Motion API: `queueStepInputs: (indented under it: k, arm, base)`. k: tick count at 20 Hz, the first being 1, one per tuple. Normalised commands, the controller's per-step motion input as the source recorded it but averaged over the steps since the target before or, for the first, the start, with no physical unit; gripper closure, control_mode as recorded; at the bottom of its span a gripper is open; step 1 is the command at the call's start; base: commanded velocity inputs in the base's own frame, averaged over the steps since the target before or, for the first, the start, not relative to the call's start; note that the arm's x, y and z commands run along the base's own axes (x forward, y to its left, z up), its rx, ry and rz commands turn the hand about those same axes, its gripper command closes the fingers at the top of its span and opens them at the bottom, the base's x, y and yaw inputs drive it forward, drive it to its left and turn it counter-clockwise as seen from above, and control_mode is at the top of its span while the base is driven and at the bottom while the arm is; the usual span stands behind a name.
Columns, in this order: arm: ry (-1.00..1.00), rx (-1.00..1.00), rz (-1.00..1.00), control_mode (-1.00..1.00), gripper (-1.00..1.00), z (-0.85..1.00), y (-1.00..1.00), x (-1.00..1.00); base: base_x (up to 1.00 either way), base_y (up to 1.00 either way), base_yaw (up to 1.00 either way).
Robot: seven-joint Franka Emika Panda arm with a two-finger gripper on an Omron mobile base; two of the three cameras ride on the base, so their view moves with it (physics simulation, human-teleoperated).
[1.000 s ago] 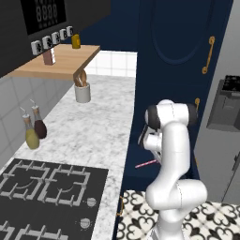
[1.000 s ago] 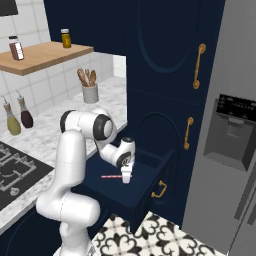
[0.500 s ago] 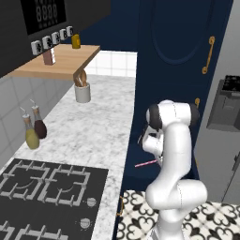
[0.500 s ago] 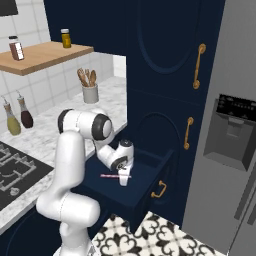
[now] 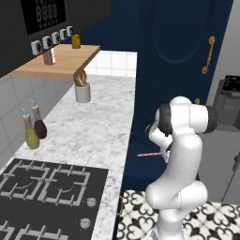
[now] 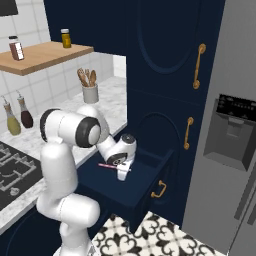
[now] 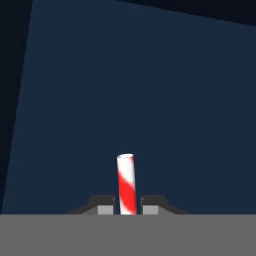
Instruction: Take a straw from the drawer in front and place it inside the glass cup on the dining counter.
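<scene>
My gripper [image 6: 121,170] is shut on the straw [image 6: 106,165], a thin pink-red stick held roughly level above the open navy drawer [image 6: 151,176]. From the left base view the straw [image 5: 147,153] pokes out leftward from the gripper [image 5: 165,153] at the arm's wrist. Looking along the hand, the red-and-white straw [image 7: 126,183] stands up between the two dark fingertips of the gripper [image 7: 127,209], with the drawer's dark blue inside behind it. The glass cup and the dining counter are out of view.
A marble worktop [image 5: 98,126] with a black gas hob [image 5: 42,187] lies to the left, carrying a white utensil holder [image 5: 82,92] and two bottles [image 5: 35,129]. Tall navy cabinets with gold handles [image 6: 198,65] stand ahead. A grey fridge [image 6: 232,140] is on the right.
The gripper has lifted the straw a little higher above the drawer and drawn it slightly toward the arm. The grip stays shut.
</scene>
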Motion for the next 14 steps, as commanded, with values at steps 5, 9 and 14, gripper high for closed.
queueStepInputs:
  k: [5, 9, 14]
  arm:
    - [0.11, 0.0, -0.01, -1.0, 1.0, 1.0, -0.41, 0.0]
    - [0.04, 0.0, 0.0, -1.0, 1.0, 1.0, -0.1, -0.02]
    - [-0.04, 0.0, 0.02, -1.0, 1.0, 1.0, 0.0, -0.27]
  base:
    - [0.0, 0.0, 0.0]
    - [0.0, 0.0, 0.0]
    - [0.0, 0.0, 0.0]
